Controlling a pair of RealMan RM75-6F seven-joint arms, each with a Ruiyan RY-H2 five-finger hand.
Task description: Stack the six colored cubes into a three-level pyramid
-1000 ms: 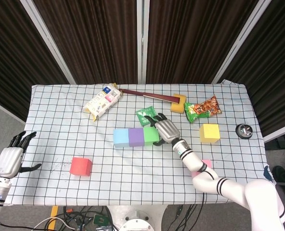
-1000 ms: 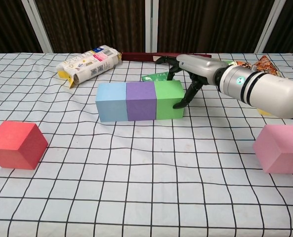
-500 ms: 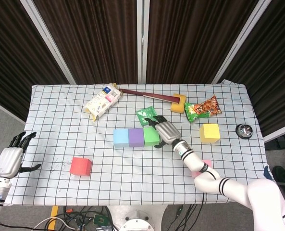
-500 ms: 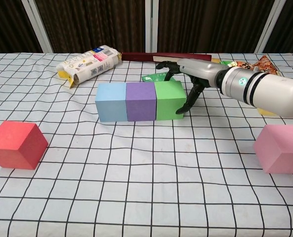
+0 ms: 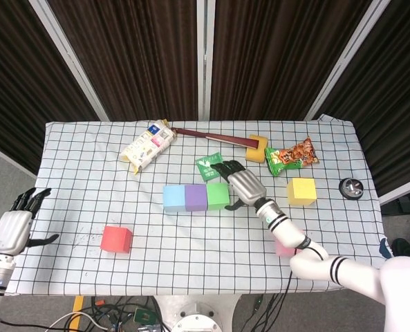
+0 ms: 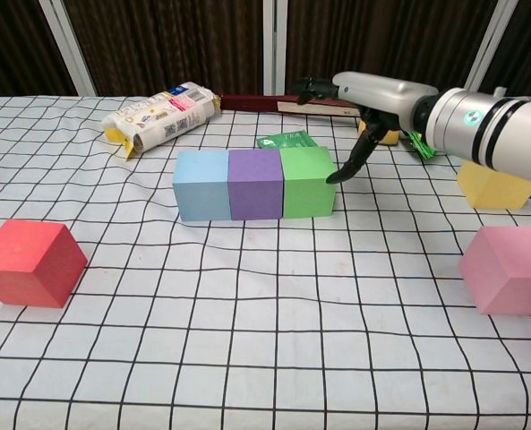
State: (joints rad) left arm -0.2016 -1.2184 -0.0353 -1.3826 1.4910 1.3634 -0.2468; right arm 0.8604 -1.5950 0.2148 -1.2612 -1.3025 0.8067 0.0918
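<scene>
While three cubes sit in a tight row on the checked tabletop (image 5: 87,207), the blue cube (image 6: 201,184), the purple cube (image 6: 255,184) and the green cube (image 6: 306,182) touching side to side from left to right, my right robot hand (image 6: 365,97) hangs just beside the right end of that row. It holds nothing; its fingers (image 6: 347,167) are spread and reach down toward the upper right edge of the green cube, and I cannot tell whether a tip touches it. From the head view the same right robot hand (image 5: 243,186) lies just right of the green cube (image 5: 218,195).

The red cube (image 5: 116,238) stands alone near the left front of the tabletop, well apart from the row. The yellow cube (image 5: 301,191) stands to the right of my right robot hand, and the pink cube (image 6: 509,269) sits nearer the front edge on the right, partly hidden under my forearm in the head view.

My left robot hand (image 5: 14,226) hangs off the left edge of the tabletop, fingers apart and empty.

Farther back lie a white snack bag (image 5: 146,146), a green packet (image 5: 208,164) just behind the green cube, a dark wooden stick (image 5: 208,137), an orange-and-green snack bag (image 5: 293,156), and a small dark round object (image 5: 350,187) at the right edge.
</scene>
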